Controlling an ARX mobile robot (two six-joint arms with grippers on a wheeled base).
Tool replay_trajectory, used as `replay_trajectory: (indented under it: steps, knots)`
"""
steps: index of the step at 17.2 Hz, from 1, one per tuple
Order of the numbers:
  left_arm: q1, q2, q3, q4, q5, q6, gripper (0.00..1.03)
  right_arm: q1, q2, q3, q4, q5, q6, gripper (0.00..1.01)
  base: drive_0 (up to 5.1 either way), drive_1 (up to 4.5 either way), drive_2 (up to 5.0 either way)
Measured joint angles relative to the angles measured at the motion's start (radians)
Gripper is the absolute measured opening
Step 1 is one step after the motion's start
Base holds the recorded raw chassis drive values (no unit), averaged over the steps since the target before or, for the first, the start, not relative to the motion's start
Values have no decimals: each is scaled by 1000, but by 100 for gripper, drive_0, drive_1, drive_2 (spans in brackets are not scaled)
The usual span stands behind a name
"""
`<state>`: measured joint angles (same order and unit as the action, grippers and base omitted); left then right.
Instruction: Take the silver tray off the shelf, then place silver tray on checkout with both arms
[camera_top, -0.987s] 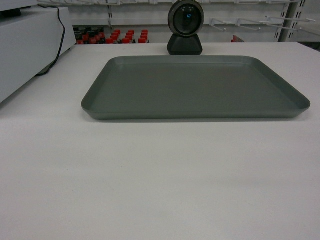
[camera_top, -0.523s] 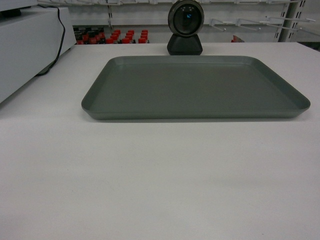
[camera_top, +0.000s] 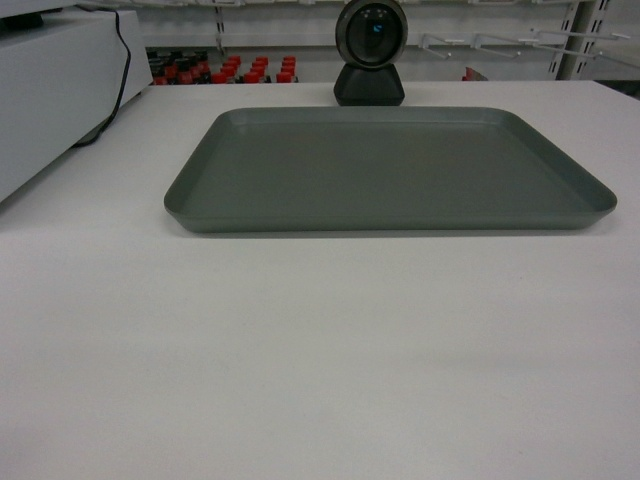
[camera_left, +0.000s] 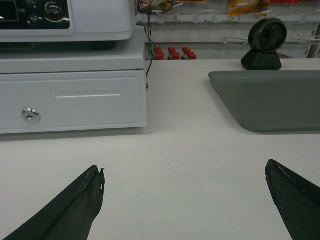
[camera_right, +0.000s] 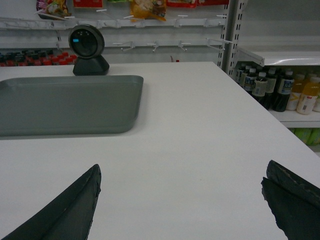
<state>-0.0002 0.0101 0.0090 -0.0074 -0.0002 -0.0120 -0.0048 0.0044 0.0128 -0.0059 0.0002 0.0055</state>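
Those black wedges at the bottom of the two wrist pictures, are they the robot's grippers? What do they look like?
Yes. Only finger parts show. The left gripper has two flat, matte black fingers tapering to blunt tips, with scuffed, slightly frayed edges. The right gripper looks the same: dark, wedge-shaped fingers with worn rims. No cables, markings or lights are visible in these views, and the head view shows no arms.

silver tray (camera_top: 390, 170) flat on white checkout (camera_top: 320, 350), scanner (camera_top: 370, 50) behind
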Motion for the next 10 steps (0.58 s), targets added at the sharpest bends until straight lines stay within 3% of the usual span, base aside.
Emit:
replay_trajectory:
  steps: [10]
  knots:
    - [0, 0, 0, 7, 1, 1, 98, 0, 0, 0, 2, 0, 0, 98, 5, -363, 373]
